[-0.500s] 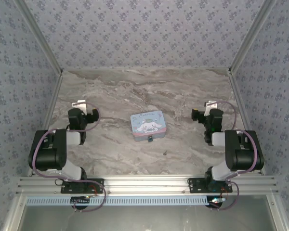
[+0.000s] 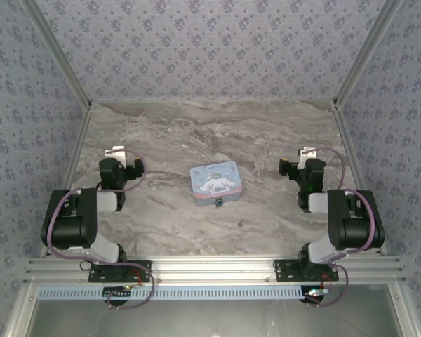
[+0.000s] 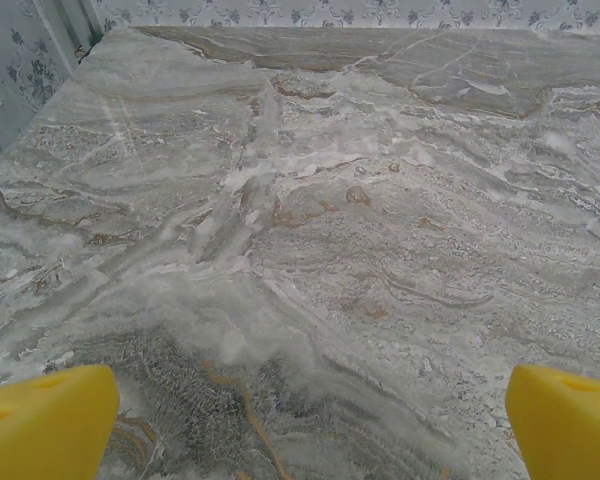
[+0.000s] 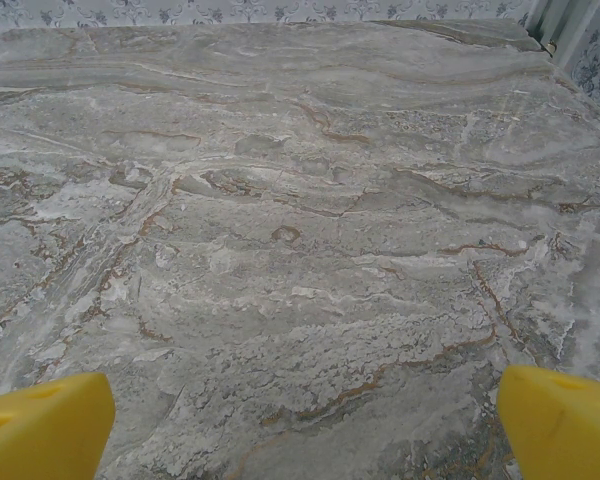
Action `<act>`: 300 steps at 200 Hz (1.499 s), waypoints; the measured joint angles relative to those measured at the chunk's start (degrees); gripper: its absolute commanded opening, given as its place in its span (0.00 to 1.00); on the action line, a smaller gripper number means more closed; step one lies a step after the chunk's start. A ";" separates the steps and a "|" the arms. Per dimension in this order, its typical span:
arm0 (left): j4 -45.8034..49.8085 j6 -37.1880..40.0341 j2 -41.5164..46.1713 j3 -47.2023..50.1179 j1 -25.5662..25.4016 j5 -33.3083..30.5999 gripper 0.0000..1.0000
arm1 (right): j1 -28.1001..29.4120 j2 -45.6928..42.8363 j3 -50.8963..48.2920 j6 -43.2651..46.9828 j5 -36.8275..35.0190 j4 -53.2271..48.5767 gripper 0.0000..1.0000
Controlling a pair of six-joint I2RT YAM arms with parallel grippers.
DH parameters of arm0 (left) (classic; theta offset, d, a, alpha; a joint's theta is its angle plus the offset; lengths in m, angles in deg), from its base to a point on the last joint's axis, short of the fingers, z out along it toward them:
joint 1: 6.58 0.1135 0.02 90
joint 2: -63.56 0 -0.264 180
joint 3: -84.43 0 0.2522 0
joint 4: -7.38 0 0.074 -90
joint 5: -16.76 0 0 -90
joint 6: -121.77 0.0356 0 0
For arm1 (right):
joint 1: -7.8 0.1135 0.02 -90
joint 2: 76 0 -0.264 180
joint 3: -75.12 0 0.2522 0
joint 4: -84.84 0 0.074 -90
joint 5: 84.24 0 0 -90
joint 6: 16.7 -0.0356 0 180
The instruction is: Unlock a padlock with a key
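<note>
top view, left gripper [image 2: 118, 152]: sat on the left of the marble table [image 2: 196, 126], well apart from the tin; how wide it stood was not readable from up there
top view, right gripper [image 2: 307, 153]: mirrored on the right side, also well apart from the tin
top view, padlock [image 2: 217, 203]: tiny teal thing touching the near edge of the cartoon-dog tin [image 2: 214, 180], mid-table between the two arms; shackle too small to read
top view, key: not made out; a dark speck [image 2: 240, 224] lay near the padlock, too small to tell what it was
left wrist view: yellow fingertips [image 3: 45, 420] sat at the bottom corners, spread wide, bare marble between them, nothing held
right wrist view: yellow fingertips [image 4: 40, 425] likewise spread wide over bare marble, nothing held
progress: looked like the very start; padlock untouched, no key in either gripper
left to do: get the key, steady the padlock, insert, turn, free the shackle
</note>
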 measured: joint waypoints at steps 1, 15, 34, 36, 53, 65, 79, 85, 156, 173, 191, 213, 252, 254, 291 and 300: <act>0.00 0.00 0.00 0.00 0.00 0.00 0.99 | 0.00 0.00 0.00 0.00 0.00 0.00 1.00; 0.00 0.00 0.00 0.00 0.00 0.00 1.00 | 0.00 0.00 0.00 0.00 0.00 0.00 1.00; 0.00 0.00 0.00 0.00 0.00 0.00 0.99 | 0.00 0.00 0.00 0.02 0.00 0.00 1.00; 0.00 0.00 0.00 0.00 0.00 0.00 0.99 | 0.00 0.00 0.00 0.02 0.00 0.00 1.00; 0.00 0.00 0.00 0.00 0.00 0.00 1.00 | 0.00 0.00 0.00 0.02 0.00 0.00 1.00; 0.00 0.00 0.00 0.00 0.00 0.00 0.99 | 0.00 0.00 0.00 0.00 0.00 0.00 1.00; 0.00 0.00 0.00 0.00 0.00 0.00 0.99 | 0.00 0.00 0.00 0.02 0.00 0.00 1.00; 0.00 0.00 0.00 0.00 0.00 0.00 0.99 | 0.00 0.00 0.00 0.00 0.02 0.00 1.00; 9.64 -1.60 14.67 0.02 -0.31 -2.19 0.99 | -1.18 -7.10 5.49 -1.40 -0.46 -14.34 1.00; 15.10 -3.80 19.96 -1.33 -0.37 -2.16 1.00 | -1.16 -11.63 7.39 -2.67 -0.57 -19.37 1.00; 23.98 -7.91 23.19 -5.79 -0.35 -2.08 0.99 | -0.74 -16.22 9.40 -4.74 -0.42 -25.55 1.00; 32.59 -13.00 24.44 -11.89 -0.35 -0.02 1.00 | 0.83 -21.07 11.54 -8.57 0.20 -33.22 1.00; 41.83 -20.83 26.08 -14.78 -1.29 6.58 0.99 | 7.32 -26.14 14.71 -17.07 1.55 -46.93 0.97; 42.29 -21.27 26.18 -14.78 -1.51 6.97 0.99 | 7.76 -26.32 14.91 -17.49 1.57 -47.74 0.96; 45.38 -27.87 27.15 -14.10 -7.13 11.76 0.99 | 15.08 -26.69 17.27 -25.68 1.51 -60.37 0.88; 45.24 -29.68 27.41 -13.27 -8.92 12.70 0.99 | 16.81 -26.51 17.79 -27.26 1.53 -63.12 0.87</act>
